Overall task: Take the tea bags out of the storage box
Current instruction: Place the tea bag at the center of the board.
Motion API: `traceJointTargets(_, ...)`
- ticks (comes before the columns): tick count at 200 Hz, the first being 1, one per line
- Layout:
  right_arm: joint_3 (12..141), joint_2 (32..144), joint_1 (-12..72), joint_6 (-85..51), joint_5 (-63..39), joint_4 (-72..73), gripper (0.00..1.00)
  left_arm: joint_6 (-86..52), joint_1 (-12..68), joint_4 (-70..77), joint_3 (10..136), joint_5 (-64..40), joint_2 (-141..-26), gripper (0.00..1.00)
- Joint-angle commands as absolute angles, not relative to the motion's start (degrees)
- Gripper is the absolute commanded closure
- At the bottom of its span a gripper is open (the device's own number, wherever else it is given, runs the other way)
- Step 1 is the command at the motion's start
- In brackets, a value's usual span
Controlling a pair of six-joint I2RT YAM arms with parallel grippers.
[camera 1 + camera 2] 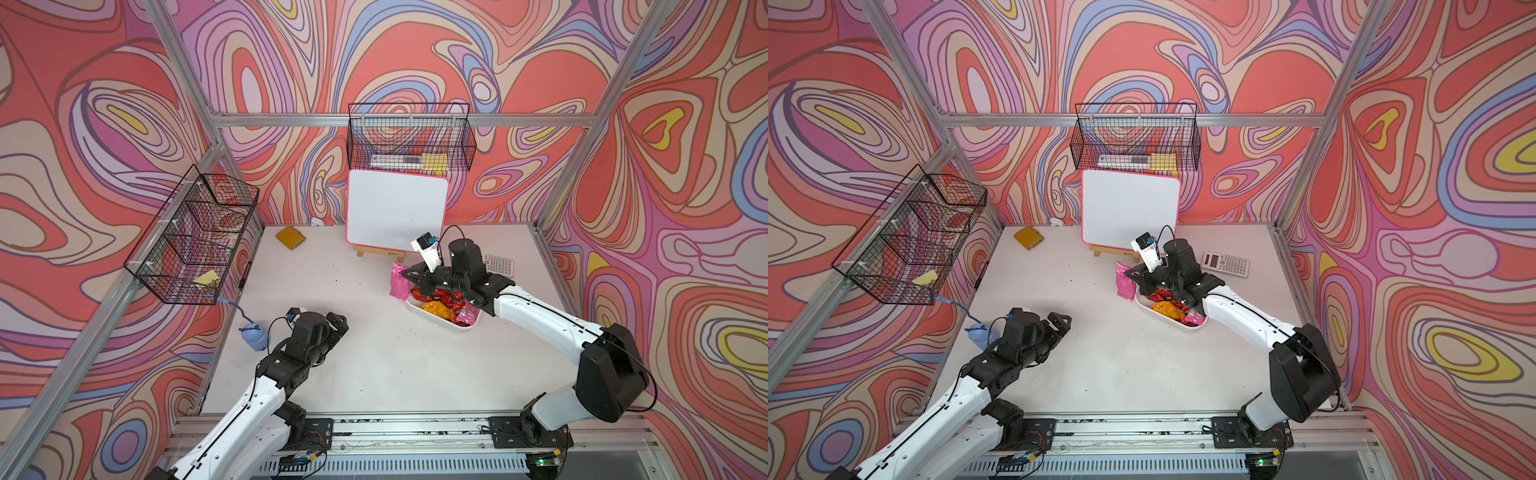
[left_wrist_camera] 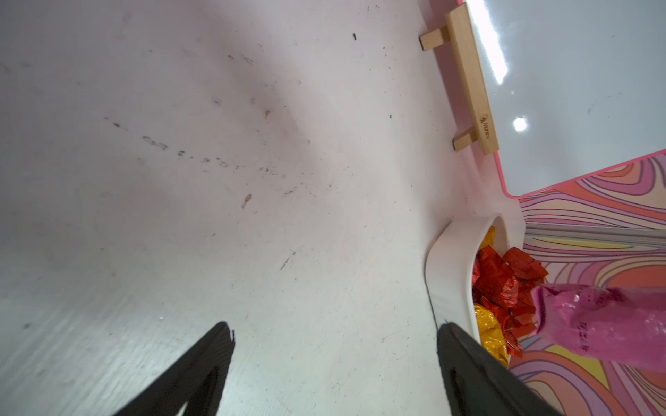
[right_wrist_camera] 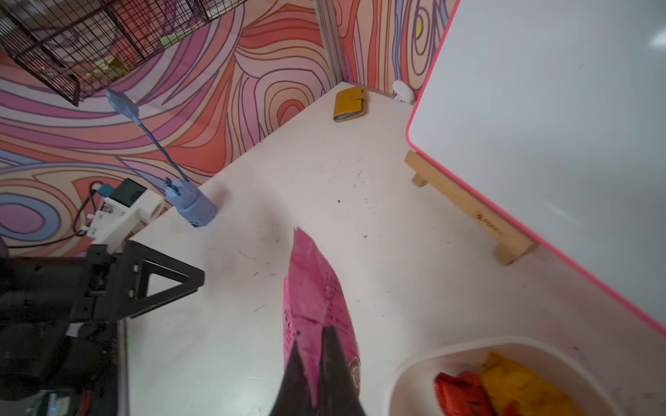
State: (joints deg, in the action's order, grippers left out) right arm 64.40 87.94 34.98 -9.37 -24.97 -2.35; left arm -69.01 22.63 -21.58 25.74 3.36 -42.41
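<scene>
The storage box is a shallow white tub right of the table's middle. It holds crinkly red tea bags, an orange-yellow one and a pink one. My right gripper is shut on a long pink tea bag, which juts out over the table just past the box's far-left end. My left gripper stands open and empty at the table's near left, well away from the box.
A whiteboard on a wooden easel stands behind the box, and a calculator lies to its right. A yellow wallet lies at the back left. A small blue device sits by the left edge. Black wire baskets hang on the walls.
</scene>
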Motion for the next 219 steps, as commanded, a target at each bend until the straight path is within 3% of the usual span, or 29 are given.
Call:
traceJointTargets(1,65.67,92.02,41.06,-28.83,-18.53,-0.13,1.0,-66.62,22.78,-33.53,29.09,9.59,-41.66,0.09)
traceJointTargets(46,78.21,109.46,46.62,-46.89,-26.8,-5.8,1.0,-63.2,22.26,-44.14,35.46,15.01,-40.7,0.1)
traceJointTargets(125,95.27,131.27,49.57,-50.47,-34.81,-10.23,1.0,-57.83,22.06,-50.96,38.1,13.58,-40.87,0.19)
traceJointTargets(146,98.62,132.52,49.53,-47.12,-32.65,-15.64,0.8,-55.69,22.06,-50.67,37.97,11.57,-41.42,0.2)
traceJointTargets(171,99.36,128.99,49.42,-42.94,-27.75,-19.43,0.63,-53.24,22.06,-48.67,38.21,8.33,-41.92,0.19)
traceJointTargets(193,97.95,123.38,49.14,-38.73,-22.68,-22.47,0.57,-53.31,22.02,-44.94,37.93,4.7,-42.08,0.19)
traceJointTargets(219,92.59,114.48,48.05,-34.35,-14.96,-25.01,0.56,-58.34,22.1,-36.8,36.08,-2.29,-43.59,0.2)
